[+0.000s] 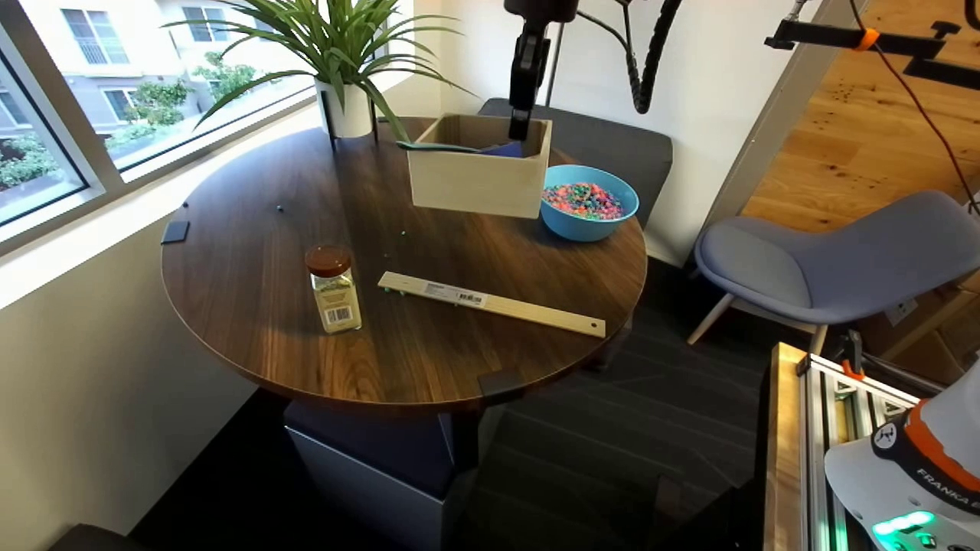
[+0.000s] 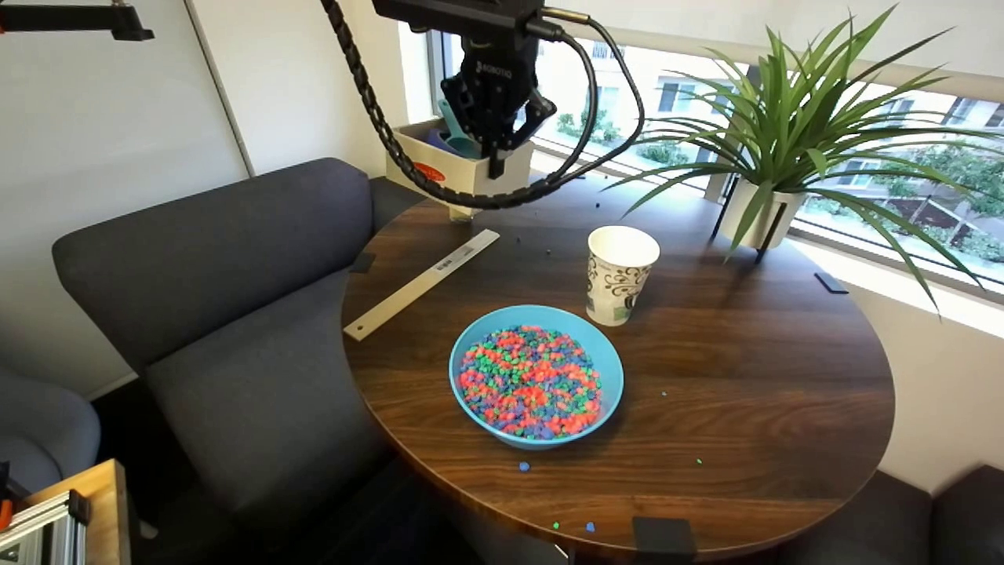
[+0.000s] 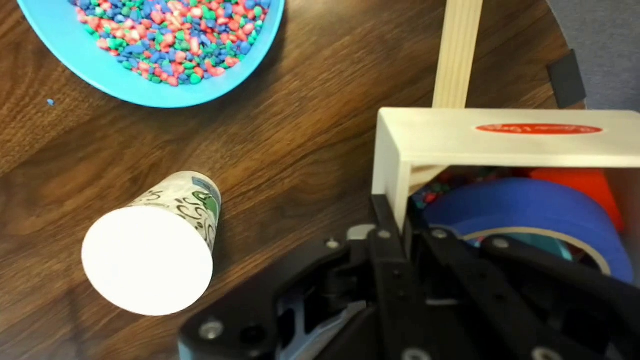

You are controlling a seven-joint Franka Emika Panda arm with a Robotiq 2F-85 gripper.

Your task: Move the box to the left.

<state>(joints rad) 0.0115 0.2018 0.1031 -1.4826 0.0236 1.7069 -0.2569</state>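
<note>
The box is a pale, open-top wooden box with a red oval label. It also shows in an exterior view and at the right of the wrist view. It holds a blue tape roll, something red and a teal-handled tool. My gripper is shut on one box wall, one finger outside and one inside. The gripper also shows in both exterior views. The box appears raised above the table, roughly level.
A blue bowl of colourful bits and a patterned paper cup stand on the round table. A spice jar and a flat wooden stick are there too. A potted plant stands by the window.
</note>
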